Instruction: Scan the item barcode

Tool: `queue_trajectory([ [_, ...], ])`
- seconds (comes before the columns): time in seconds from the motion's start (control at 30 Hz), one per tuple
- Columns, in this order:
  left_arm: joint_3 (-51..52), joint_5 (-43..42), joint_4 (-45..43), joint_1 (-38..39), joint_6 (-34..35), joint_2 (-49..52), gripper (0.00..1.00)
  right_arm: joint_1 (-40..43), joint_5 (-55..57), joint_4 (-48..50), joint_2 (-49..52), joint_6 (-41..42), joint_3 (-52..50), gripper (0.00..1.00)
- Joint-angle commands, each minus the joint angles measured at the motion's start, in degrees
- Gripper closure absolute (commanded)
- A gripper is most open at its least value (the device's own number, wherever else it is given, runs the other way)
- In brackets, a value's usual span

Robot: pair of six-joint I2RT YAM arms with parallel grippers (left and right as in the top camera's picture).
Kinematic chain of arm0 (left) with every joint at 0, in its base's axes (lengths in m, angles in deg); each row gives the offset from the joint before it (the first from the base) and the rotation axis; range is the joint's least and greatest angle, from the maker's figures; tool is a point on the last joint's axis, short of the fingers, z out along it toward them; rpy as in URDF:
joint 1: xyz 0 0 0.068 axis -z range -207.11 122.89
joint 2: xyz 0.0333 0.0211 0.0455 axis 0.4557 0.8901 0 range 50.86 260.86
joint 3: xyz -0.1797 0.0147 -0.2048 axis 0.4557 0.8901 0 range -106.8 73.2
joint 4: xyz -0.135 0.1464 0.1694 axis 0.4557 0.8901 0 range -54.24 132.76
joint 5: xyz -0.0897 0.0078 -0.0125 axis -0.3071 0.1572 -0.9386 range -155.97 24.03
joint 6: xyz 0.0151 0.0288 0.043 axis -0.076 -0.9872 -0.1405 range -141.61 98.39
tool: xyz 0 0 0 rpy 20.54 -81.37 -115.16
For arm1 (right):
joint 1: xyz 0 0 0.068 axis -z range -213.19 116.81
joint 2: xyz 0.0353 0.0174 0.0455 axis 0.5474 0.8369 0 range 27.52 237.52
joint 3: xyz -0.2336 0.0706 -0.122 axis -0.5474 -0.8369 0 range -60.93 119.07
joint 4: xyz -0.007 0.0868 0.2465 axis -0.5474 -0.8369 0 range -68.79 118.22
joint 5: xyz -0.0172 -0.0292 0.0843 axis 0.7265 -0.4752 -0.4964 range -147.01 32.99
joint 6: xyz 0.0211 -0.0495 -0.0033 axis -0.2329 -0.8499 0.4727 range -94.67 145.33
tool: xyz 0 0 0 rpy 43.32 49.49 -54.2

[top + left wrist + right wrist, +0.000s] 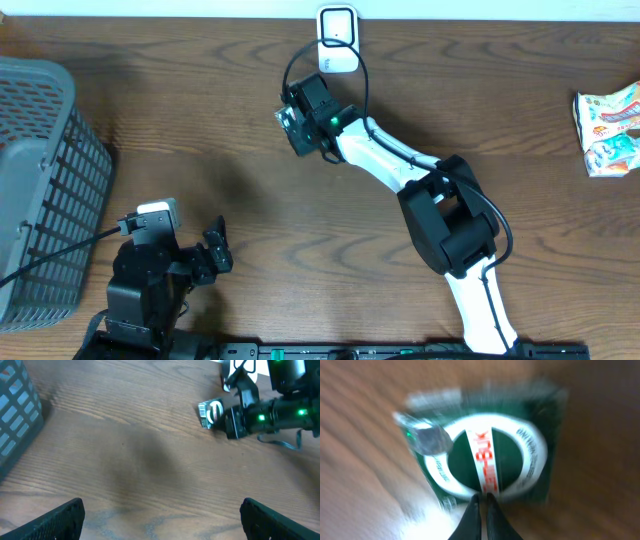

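At the closed fingertips of the right gripper [482, 501] there's a flat green packet [492, 452] with a white ring and red lettering. The printed face is up, but I can't tell if it's lifted or touching the wood. That wrist view is pretty blurry and I can't spot a barcode on it. From overhead the packet is just below the white scanner [338, 40] at the far edge, near it but apart. So the step in hand looks like handling the packet for a scan, and it probably needs some tilting to get the code side facing the window.

Left gripper [215, 250] sits at the near left with its jaws spread wide, holding nothing, well apart from the action. Looks parked out of the way.

Further out there's a grey mesh basket [40, 180] on the left edge and a colourful snack bag [610, 130] far right, maybe next in line.

Tabletop [200, 120] is dark brown wood grain with soft shadows. Only a pale strip of the room shows past the far edge.
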Motion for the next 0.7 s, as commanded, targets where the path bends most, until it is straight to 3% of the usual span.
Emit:
queue_trajectory([
  [0.0, 0.0, 0.7, -0.1, 0.0, 0.3, -0.1, 0.02, 0.1, 3.5, -4.6, -1.7, -1.6, -0.7, 0.99],
  [0.17, 0.0, 0.7, -0.1, 0.0, 0.3, -0.1, 0.02, 0.2, 10.1, -11.3, -4.8, -1.6, -0.7, 0.99],
  [0.3, 0.0, 0.7, -0.1, 0.0, 0.3, -0.1, 0.02, 0.1, 10.2, -11.1, -8.1, -1.6, -0.7, 0.99],
  [0.67, 0.0, 0.7, -0.1, 0.0, 0.3, -0.1, 0.02, -0.2, 0.3, 15.7, -8.3, -1.6, -0.7, 0.99],
])
